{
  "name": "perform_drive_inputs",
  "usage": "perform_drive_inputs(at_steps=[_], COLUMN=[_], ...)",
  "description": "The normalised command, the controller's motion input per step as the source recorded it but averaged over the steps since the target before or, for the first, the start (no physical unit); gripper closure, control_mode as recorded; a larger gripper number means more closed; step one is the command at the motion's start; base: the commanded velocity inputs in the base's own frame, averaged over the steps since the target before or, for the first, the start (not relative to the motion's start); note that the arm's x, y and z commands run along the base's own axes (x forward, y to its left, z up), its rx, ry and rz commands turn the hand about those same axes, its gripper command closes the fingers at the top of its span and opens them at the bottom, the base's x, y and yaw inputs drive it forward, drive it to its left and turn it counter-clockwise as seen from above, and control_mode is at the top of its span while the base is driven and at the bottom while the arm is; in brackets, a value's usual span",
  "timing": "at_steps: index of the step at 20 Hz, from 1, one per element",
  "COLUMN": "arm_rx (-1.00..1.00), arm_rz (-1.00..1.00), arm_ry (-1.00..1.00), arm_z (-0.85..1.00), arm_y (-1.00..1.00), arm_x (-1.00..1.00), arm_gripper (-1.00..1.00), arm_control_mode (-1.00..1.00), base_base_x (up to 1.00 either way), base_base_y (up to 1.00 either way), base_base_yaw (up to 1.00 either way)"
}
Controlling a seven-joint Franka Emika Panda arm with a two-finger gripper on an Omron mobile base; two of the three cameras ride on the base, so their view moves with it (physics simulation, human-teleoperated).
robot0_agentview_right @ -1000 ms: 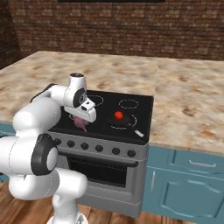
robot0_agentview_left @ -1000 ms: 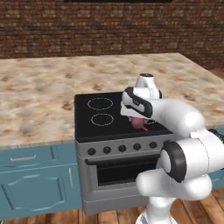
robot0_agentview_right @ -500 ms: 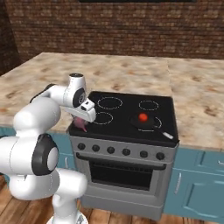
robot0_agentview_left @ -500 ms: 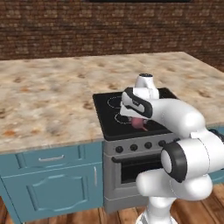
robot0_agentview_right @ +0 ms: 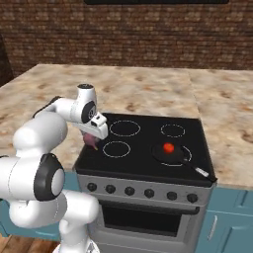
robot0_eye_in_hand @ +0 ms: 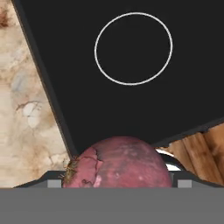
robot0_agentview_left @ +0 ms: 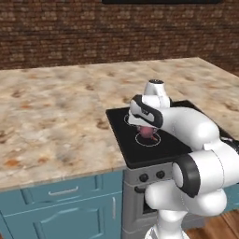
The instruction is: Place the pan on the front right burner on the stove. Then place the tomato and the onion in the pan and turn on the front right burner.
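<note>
Going left to right in the right base view: my pincer (robot0_agentview_right: 94,141) hangs over the front left corner of the stove (robot0_agentview_right: 143,170), clenched around the onion (robot0_agentview_right: 91,140), which sits between my jaws and clear of the glass. In the hand view the onion (robot0_eye_in_hand: 118,162) bulges up right at the bottom, purplish skin with a cracked patch, and beyond it lies black cooktop with one small white ring. Next, right of my pincer, are the two left rings, both bare. Further right, on the front right burner (robot0_agentview_right: 170,154), sits the pan (robot0_agentview_right: 168,152), already on its ring, with the tomato (robot0_agentview_right: 168,147) inside it, about in the middle. The pan handle (robot0_agentview_right: 197,169) runs off toward the front right corner of the stove, so the pan's long axis runs mostly sideways, and the handle isn't in my path. The relation that matters: the pan lies to my right, along the front edge, well apart from my pincer, with the front left ring between. My guess is the next move is a sideways carry right, then let go over the pan beside the tomato. The knobs on the steel front are untouched; I can't tell whether any burner is on.
</note>
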Motion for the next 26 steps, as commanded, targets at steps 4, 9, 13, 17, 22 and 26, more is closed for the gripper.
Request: perform_drive_inputs(at_steps=[4,9,13,17,22,26], arm_rx=[0.0,0.0,-0.03,-0.01,0.0,0.0], arm_rz=[0.0,0.0,-0.05,-0.06,-0.03,-0.03], arm_ry=[0.0,0.0,0.0,0.0,-0.01,0.0], arm_z=[0.0,0.0,0.07,0.13,0.12,0.03], arm_y=[0.0,0.0,0.04,-0.28,-0.54,-0.61], arm_x=[0.0,0.0,0.08,0.02,0.0,0.0], arm_gripper=[1.0,1.0,1.0,1.0,1.0,1.0], arm_control_mode=[1.0,1.0,-1.0,-1.0,-1.0,-1.0], base_base_x=[0.68,0.43,0.11,0.0,0.0,0.0], base_base_y=[0.26,0.47,0.21,0.0,0.0,0.0], base_base_yaw=[-0.11,-0.12,-0.06,0.0,0.0,0.0])
